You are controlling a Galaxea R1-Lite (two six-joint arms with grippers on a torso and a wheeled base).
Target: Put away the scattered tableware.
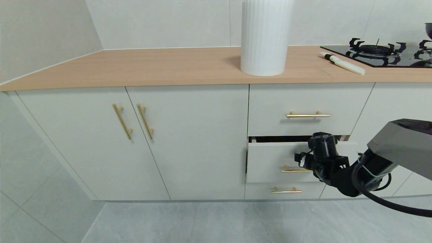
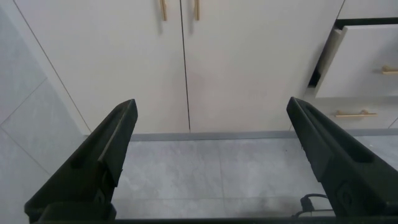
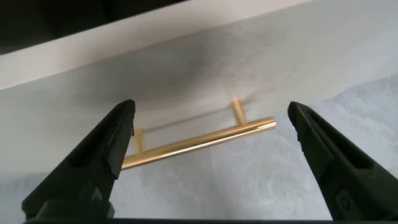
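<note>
Right claw released, fingers spread before the slim brass bar handle of the pale grey middle drawer (drawer standing slightly pulled out). Left claw likewise released, low over the grey tiled floor, facing the pale cabinet doors. Cream-bladed knife lies on the wooden bench, just beside the black gas hob and near a tall white ribbed cylinder.

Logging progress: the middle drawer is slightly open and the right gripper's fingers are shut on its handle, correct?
No. The middle drawer is slightly open, but the fingers of the right gripper are open, spread wide of its handle, as the right wrist view shows.
</note>
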